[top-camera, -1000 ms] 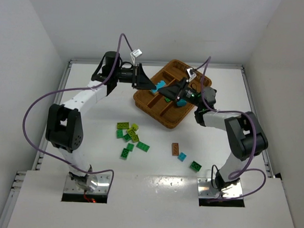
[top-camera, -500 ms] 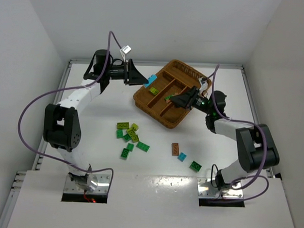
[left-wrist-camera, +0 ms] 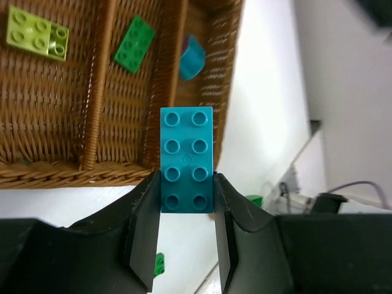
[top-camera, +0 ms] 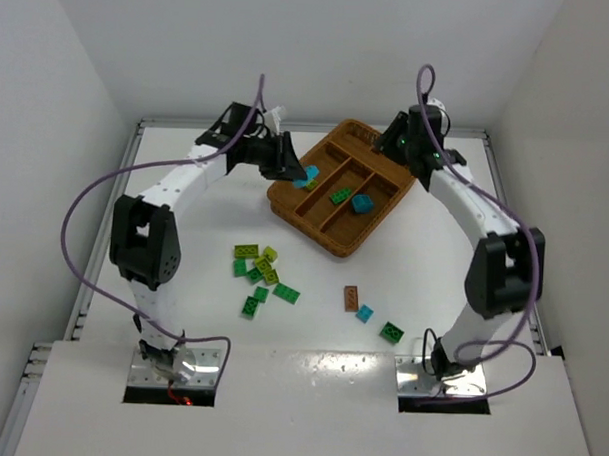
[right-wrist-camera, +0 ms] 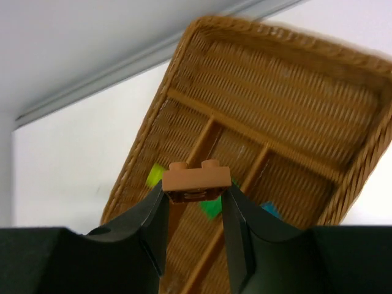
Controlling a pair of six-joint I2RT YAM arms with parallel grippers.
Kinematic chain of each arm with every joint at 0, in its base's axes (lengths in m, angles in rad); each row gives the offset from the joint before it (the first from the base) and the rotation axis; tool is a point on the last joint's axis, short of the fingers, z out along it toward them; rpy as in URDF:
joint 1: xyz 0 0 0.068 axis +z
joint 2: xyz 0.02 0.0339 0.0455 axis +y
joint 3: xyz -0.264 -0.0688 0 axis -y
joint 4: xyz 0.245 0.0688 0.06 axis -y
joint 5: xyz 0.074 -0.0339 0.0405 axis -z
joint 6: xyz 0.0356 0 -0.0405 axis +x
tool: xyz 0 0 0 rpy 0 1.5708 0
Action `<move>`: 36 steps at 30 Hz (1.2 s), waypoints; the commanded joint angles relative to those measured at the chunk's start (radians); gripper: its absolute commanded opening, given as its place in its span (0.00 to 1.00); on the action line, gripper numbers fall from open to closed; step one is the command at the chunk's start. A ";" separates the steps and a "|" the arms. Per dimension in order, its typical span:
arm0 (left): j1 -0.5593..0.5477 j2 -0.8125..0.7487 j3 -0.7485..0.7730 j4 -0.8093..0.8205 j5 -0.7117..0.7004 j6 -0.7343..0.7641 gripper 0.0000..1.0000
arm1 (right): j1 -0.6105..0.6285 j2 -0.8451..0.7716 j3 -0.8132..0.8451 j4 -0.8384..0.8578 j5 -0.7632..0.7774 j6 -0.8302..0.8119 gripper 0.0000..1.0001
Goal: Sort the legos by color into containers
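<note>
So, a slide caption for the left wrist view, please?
Left pincer grips a cyan lego over the wicker tray; inside lie a lime lego, a green lego and a second cyan lego.

White table (top-camera: 184,234) carried a wicker tray (top-camera: 303,226) far-centre, a cluster of green & lime bricks (top-camera: 260,271) near-left, plus brown brick (top-camera: 351,298), cyan brick (top-camera: 365,313), green brick (top-camera: 392,332) near-right.

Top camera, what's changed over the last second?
The right pincer swung from over the wicker tray's middle to its far corner; it's shut on a brown brick. The left pincer came lower at the tray's edge, gripping its cyan brick throughout. The loose bricks on the table stayed put.
</note>
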 commanded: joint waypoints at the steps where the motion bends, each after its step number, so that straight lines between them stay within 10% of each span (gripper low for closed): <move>1: -0.068 0.044 0.101 -0.169 -0.191 0.072 0.00 | 0.003 0.152 0.211 -0.226 0.223 -0.095 0.00; 19: -0.168 0.205 0.311 -0.284 -0.409 0.130 0.00 | -0.015 0.571 0.621 -0.303 0.282 -0.194 0.07; 24: -0.193 0.234 0.370 -0.284 -0.347 0.118 0.00 | -0.015 0.637 0.655 -0.269 0.293 -0.194 0.22; 29: -0.265 0.243 0.393 -0.284 -0.366 0.118 0.00 | -0.015 0.657 0.721 -0.283 0.293 -0.204 0.73; 36: -0.338 0.288 0.416 -0.284 -0.411 0.107 0.00 | -0.015 0.505 0.625 -0.251 0.348 -0.204 0.81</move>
